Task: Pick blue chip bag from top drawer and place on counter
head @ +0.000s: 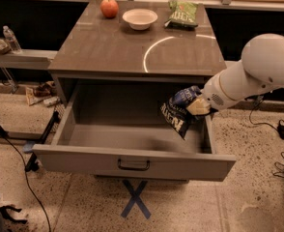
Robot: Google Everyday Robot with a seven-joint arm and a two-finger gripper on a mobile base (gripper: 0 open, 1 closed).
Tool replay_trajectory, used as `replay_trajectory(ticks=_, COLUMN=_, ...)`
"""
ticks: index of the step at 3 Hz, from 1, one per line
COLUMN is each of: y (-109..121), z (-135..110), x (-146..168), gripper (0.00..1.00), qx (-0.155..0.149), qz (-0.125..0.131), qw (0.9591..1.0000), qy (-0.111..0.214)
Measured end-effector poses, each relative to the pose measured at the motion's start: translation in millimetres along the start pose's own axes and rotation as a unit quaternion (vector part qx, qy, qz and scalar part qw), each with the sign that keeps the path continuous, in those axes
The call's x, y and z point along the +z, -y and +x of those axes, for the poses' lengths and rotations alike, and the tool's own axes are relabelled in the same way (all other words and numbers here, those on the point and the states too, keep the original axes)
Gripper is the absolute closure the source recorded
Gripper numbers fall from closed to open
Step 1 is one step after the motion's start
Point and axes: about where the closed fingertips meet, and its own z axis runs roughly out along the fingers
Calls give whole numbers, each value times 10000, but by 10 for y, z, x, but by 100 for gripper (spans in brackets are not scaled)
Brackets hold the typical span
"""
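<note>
The blue chip bag point(178, 111) hangs crinkled in the air above the right side of the open top drawer point(132, 161), clear of its floor and below counter height. My gripper point(196, 105) is shut on the bag's upper right end; the white arm reaches in from the right. The counter point(108, 47) lies just behind and above, with its curved white mark near the front right.
On the counter's far edge sit a red apple point(109, 7), a white bowl point(139, 18) and a green chip bag point(182, 13). A blue tape X point(135, 198) marks the floor before the drawer. Cables lie on the floor at both sides.
</note>
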Motion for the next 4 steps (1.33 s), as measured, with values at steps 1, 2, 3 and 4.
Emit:
replay_trajectory(ticks=1, y=0, z=-1, x=-1, gripper=100, qx=-1, qz=1, qw=10000, qy=0)
replay_trajectory(ticks=2, y=96, z=-441, x=-446, gripper=100, qx=-391, qz=459, qw=9978, qy=291)
replay_trajectory(ticks=3, y=165, z=-775, x=-753, gripper=100, qx=-679, qz=708, qw=9938, qy=531)
replay_trajectory(ticks=4, y=261, z=-1083, x=-1025, gripper=100, qx=-843, qz=731, qw=9889, qy=983)
